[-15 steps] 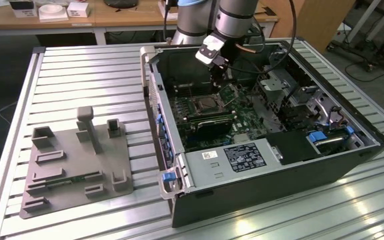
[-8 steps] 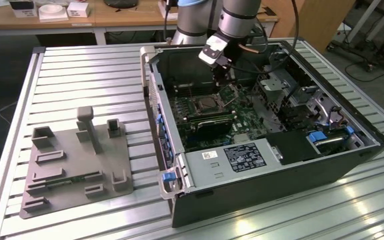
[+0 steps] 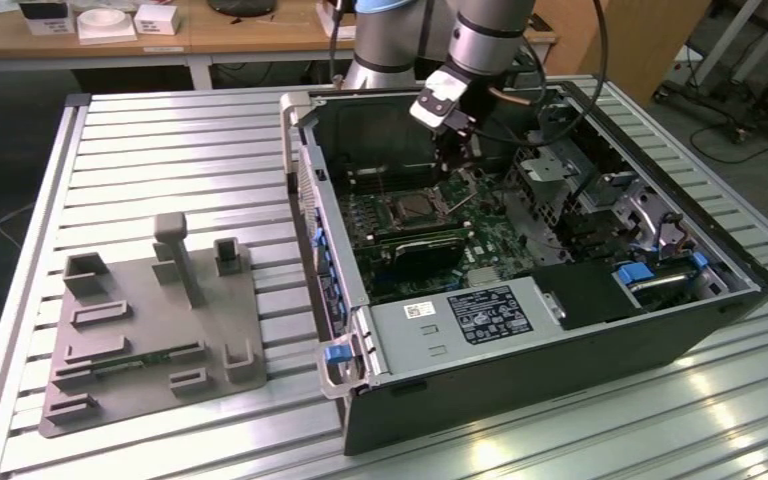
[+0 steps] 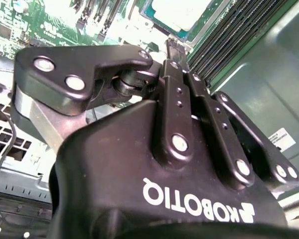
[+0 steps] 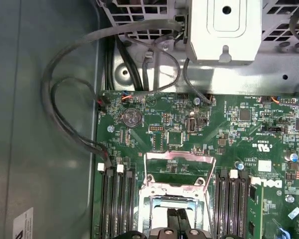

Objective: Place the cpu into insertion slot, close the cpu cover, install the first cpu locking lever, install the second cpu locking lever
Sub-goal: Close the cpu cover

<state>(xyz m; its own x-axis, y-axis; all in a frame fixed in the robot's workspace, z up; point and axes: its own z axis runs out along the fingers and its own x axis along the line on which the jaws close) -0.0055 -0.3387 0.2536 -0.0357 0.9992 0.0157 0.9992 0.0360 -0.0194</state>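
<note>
My gripper (image 3: 460,185) hangs inside the open computer case, just above the motherboard and beside the insertion slot (image 3: 404,212). In both wrist views its two black fingers (image 4: 172,50) are pressed together at the tips, with nothing visible between them. The cpu (image 4: 182,11) shows its pale silvery face just beyond the fingertips and lies in the socket. The silvery cpu cover (image 5: 152,191) frames the socket, and my gripper (image 5: 177,219) sits beside its window. A thin wire locking lever (image 5: 179,156) runs along the cover's far edge.
Long memory slots (image 5: 117,204) flank the socket on both sides. Black cables (image 5: 65,99) loop beside the board, and a metal drive cage (image 5: 224,30) stands past it. The case walls (image 3: 307,200) enclose the space. A grey fixture plate (image 3: 144,320) lies on the slatted table.
</note>
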